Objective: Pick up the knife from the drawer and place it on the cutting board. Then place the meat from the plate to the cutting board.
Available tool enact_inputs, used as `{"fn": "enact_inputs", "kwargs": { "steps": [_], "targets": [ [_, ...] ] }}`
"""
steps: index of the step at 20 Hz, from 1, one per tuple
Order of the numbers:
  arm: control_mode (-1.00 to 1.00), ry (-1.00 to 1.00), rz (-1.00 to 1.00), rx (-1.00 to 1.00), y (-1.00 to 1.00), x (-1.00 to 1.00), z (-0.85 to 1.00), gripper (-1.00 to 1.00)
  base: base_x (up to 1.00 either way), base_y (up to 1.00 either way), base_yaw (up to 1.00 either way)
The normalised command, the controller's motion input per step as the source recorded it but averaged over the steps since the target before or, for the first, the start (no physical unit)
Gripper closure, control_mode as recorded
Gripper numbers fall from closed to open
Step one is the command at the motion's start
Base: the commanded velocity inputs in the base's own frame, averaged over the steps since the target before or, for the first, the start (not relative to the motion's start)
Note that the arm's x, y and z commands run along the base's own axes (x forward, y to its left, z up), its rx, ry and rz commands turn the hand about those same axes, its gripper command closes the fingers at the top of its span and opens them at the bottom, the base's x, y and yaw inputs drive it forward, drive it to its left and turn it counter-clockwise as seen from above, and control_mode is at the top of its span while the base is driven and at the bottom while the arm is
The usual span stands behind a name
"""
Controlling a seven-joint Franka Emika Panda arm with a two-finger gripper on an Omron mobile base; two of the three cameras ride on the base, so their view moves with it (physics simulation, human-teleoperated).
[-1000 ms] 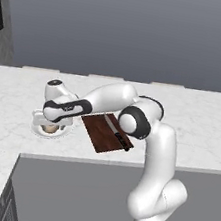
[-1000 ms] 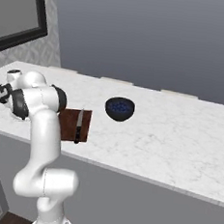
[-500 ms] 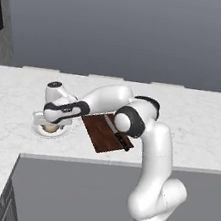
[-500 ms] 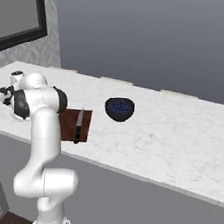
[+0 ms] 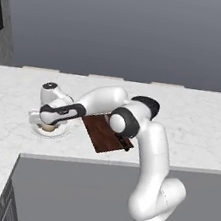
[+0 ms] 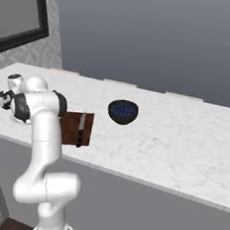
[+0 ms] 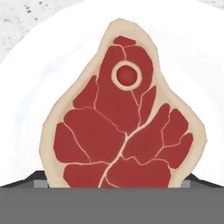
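Two steps: the knife (image 6: pixel 80 130) is already lying on the board (image 6: pixel 88 129); the meat (image 7: pixel 122 127) is waiting on the plate (image 7: pixel 39 74).
Gripper: it is hanging just over the plate (image 5: pixel 35 119) with its fingers spread wide, gripping nothing.
Meat position: it is sitting on the plate, directly under the hand, very close, between the two finger tips.
Long axis: the meat is running from its broad end near the fingers to its narrow end, away from the hand.
Board: it is lying just beside the plate, toward the arm's base.
Next move, as I judge: going straight down and closing across the meat's width.
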Motion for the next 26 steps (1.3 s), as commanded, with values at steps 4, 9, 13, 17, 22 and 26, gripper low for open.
{"fn": "enact_inputs", "kwargs": {
  "steps": [4, 9, 13, 17, 22, 26],
  "targets": [
    [-1.00, -0.12, 0.00, 0.00, 0.00, 0.08, 0.00, 1.00, 0.00, 0.00, 0.00],
    [-1.00, -0.18, 0.00, 0.03, -0.50, -0.37, 0.20, 1.00, 0.00, 0.00, 0.00],
    [-1.00, -0.09, 0.00, 0.10, -1.00, -0.93, 0.38, 1.00, 0.00, 0.00, 0.00],
    [-1.00, 0.00, 0.00, 0.13, -1.00, -0.67, 0.51, 1.00, 0.00, 0.00, 0.00],
    [-1.00, 0.05, -0.04, 0.14, -1.00, -0.18, 0.80, 1.00, 0.00, 0.00, 0.00],
    [-1.00, 0.25, -0.11, 0.00, -1.00, 0.00, 0.25, 1.00, 0.00, 0.00, 0.00]
  ]
}}
